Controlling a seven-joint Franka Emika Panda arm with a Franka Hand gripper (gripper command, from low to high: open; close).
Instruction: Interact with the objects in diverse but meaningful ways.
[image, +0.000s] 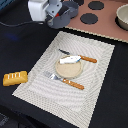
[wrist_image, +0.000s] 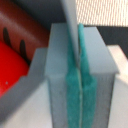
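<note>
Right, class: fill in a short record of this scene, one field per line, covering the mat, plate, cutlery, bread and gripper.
mat: striped placemat on dark table
plate: round, tan, centre of mat
on plate: pale silvery flat piece
cutlery: knife behind plate, fork in front
bread: yellow loaf, off mat, exterior view's left
gripper: raised; pads shut

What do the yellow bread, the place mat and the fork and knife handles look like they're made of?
The bread loaf looks like moulded plastic: even yellow, smooth scored bumps. The place mat seems woven fabric or straw, given its fine pale ribbed stripes. The fork and knife handles look like orange-brown wood or plastic; the picture is too blurred to tell which.
</note>
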